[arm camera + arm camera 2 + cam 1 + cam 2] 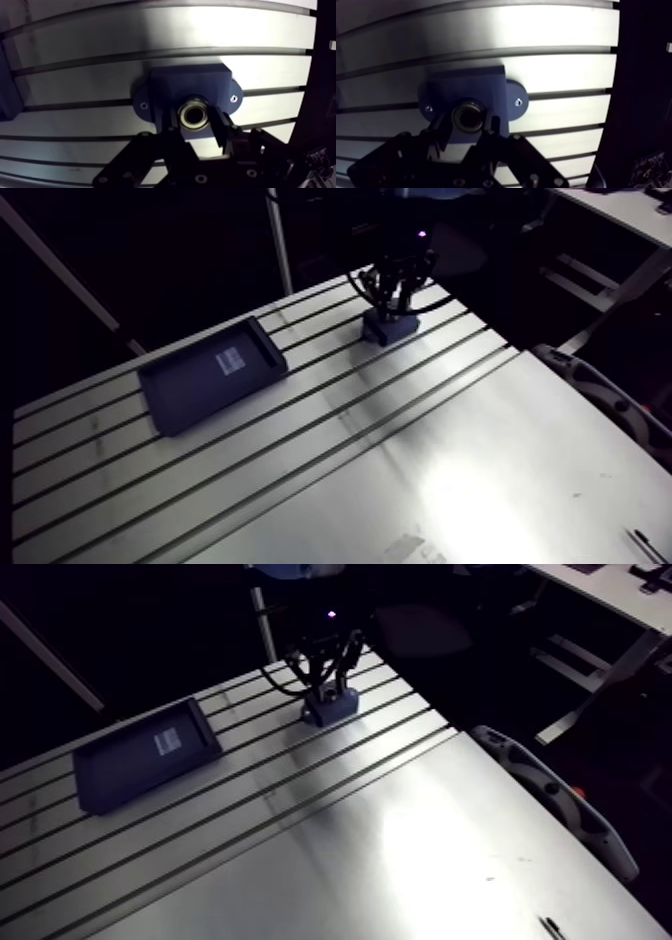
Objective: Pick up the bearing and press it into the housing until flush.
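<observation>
You have the black two-finger gripper [195, 119] pinching the silvery ring bearing [194, 114] between its jaws, at the dark-blue housing [187, 84] bore. Pickup looks done; flush seating unconfirmed.

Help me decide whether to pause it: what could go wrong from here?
1. The bearing sits at the bore of the housing, but the views do not show whether it is flush. If it is cocked, more pressing could jam it.
2. The pincer hangs close over the housing's face, so pushing further down might strike the housing.
</observation>
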